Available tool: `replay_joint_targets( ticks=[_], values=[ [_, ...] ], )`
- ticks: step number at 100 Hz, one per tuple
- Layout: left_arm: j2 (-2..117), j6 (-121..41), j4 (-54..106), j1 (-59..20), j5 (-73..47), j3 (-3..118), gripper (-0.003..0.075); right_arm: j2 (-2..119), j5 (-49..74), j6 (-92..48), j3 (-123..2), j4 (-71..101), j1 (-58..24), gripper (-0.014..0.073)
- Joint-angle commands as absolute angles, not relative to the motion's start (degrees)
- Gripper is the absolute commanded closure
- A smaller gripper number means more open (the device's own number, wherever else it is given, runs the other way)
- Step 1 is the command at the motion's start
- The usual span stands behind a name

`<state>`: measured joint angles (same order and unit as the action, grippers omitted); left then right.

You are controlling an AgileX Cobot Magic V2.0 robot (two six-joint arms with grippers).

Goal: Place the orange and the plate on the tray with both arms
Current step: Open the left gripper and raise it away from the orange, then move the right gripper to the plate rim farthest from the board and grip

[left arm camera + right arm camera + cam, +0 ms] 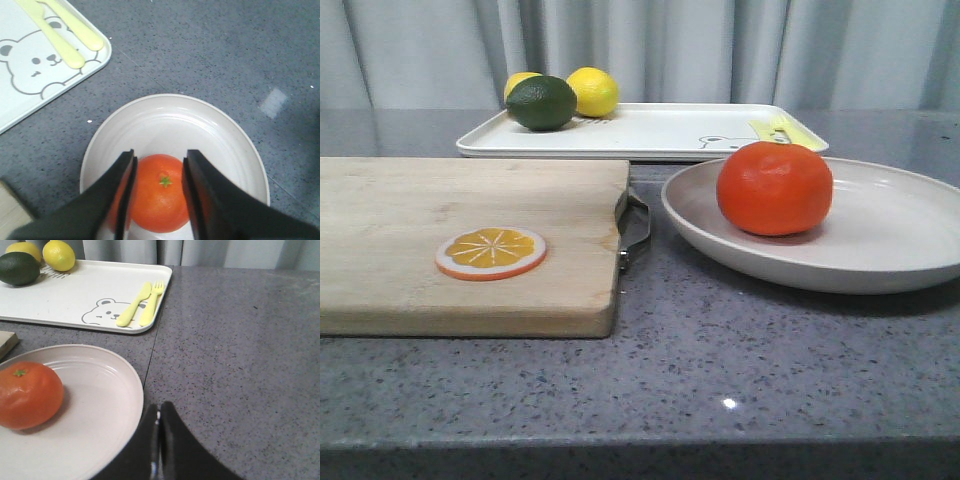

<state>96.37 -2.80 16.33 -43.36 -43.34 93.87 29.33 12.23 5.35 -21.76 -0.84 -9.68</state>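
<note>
The orange (774, 187) sits on the left part of the off-white plate (890, 262), on the grey counter at the right. The white tray (660, 130) with the bear drawing lies behind them. In the left wrist view my left gripper (160, 154) is open and hangs above the orange (160, 197), one finger to each side of it; I cannot tell its height. The plate (200, 107) and tray corner (30, 100) show there too. My right gripper (159, 407) is shut and empty, just beside the plate's rim (135, 385). Neither gripper shows in the front view.
Two lemons (592, 91) and a dark green avocado (541, 102) lie on the tray's far left. A yellow fork and knife (140, 304) lie near the bear drawing. A wooden cutting board (450, 235) with an orange slice disc (490, 252) is at the left, its metal handle (636, 232) near the plate.
</note>
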Motion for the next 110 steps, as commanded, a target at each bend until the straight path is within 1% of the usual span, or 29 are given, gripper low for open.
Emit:
replay_joint_targets(
  ticks=[1, 14, 34, 41, 48, 63, 70, 75, 90, 95, 105, 110],
  values=[
    [89.52, -2.90, 17.04, -42.51, -35.23, 90.91, 0.0578, 29.95, 10.15, 5.08, -24.52, -0.82, -9.68, 0.0658],
    [83.03, -2.90, 16.90, -41.50, -30.78, 82.29, 0.0641, 31.15, 15.21, 5.08, -27.21, -0.82, -9.68, 0.0658],
    [73.22, -2.90, 16.50, -40.00, -27.51, 70.89, 0.0697, 36.05, 22.93, 5.08, -31.22, -0.82, -9.68, 0.0655],
    [70.00, -2.90, 16.50, -40.00, -26.50, 67.40, 0.0715, 38.42, 25.63, 5.08, -32.83, -0.82, -9.68, 0.0636],
    [66.79, -2.90, 16.50, -40.00, -25.77, 64.24, 0.0730, 40.69, 27.55, 5.08, -34.40, -0.82, -9.68, 0.0590],
    [60.21, -2.90, 16.42, -40.00, -23.74, 57.45, 0.0740, 44.85, 29.99, 5.08, -38.17, -0.82, -9.68, 0.0417],
    [57.17, -2.90, 16.42, -40.00, -23.12, 54.56, 0.0740, 46.91, 31.29, 5.08, -39.98, -0.82, -9.68, 0.0358],
    [55.14, -2.90, 16.28, -40.00, -22.56, 52.66, 0.0740, 48.44, 32.85, 5.08, -41.42, -0.80, -9.68, 0.0337],
    [49.63, -2.90, 16.28, -40.00, -20.60, 47.76, 0.0740, 53.62, 37.77, 5.08, -45.80, 0.00, -9.68, 0.0320],
    [48.45, -2.90, 16.28, -40.00, -20.60, 46.58, 0.0740, 55.29, 38.42, 5.08, -47.07, 1.03, -9.68, 0.0295],
    [46.64, -2.90, 16.39, -40.00, -20.60, 45.19, 0.0740, 58.88, 39.95, 5.08, -49.81, 3.10, -9.68, 0.0214],
    [46.14, -2.90, 16.39, -40.00, -20.72, 44.80, 0.0740, 60.82, 41.29, 5.08, -51.10, 3.97, -9.68, 0.0191]
  ],
)
